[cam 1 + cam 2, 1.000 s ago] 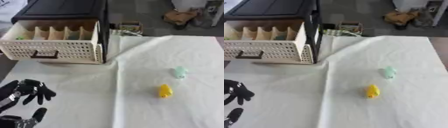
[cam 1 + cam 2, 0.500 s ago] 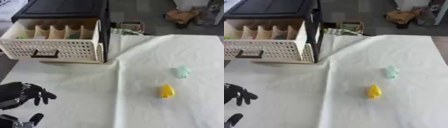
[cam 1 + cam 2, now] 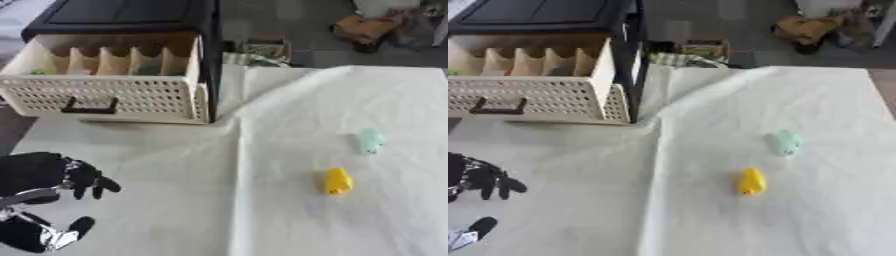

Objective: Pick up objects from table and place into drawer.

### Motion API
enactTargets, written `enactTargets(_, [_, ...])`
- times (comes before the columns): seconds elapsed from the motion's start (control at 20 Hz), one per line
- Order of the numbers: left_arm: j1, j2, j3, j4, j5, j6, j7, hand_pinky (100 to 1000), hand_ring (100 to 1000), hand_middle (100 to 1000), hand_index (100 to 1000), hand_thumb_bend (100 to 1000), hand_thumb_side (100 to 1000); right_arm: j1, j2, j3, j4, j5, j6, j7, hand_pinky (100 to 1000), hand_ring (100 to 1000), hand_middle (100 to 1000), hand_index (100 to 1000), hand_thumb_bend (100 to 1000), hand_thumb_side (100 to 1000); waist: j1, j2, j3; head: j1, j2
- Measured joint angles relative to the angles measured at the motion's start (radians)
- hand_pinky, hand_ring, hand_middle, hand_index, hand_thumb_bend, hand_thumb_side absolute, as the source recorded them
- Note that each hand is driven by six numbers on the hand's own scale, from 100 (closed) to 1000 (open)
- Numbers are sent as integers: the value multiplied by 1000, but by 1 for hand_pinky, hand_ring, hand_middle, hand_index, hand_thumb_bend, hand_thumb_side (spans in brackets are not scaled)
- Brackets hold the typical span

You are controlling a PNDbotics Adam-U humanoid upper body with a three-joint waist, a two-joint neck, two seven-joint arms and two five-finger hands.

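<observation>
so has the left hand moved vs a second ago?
Yes. The left hand pulled back toward the view's left edge, farther from the yellow object.

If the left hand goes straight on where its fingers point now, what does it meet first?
The left hand points right across the white cloth. The way looks free; the yellow object lies further on, perhaps roughly in that line.

A white cloth (image 3: 289, 150) covers the table. Beyond the cloth's far edge, on the grey floor (image 3: 297, 20), sits a small crate (image 3: 260, 47), and further right of it a brown bundle (image 3: 367, 29).
</observation>
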Motion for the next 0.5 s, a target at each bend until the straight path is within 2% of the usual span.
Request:
enactTargets(0.2, [-45, 0, 13, 0, 4, 47, -45, 291, 567, 618, 891, 105, 408, 7, 10, -3, 0, 1, -4, -6, 576, 618, 329, 727, 332, 857, 3, 7, -10, 6, -5])
enactTargets(0.5, [-80, 0, 37, -1, 4, 110, -33, 275, 550, 579, 850, 105, 408, 14, 24, -9, 0, 1, -14, -12, 575, 612, 323, 728, 340, 855, 5, 13, -17, 11, -13])
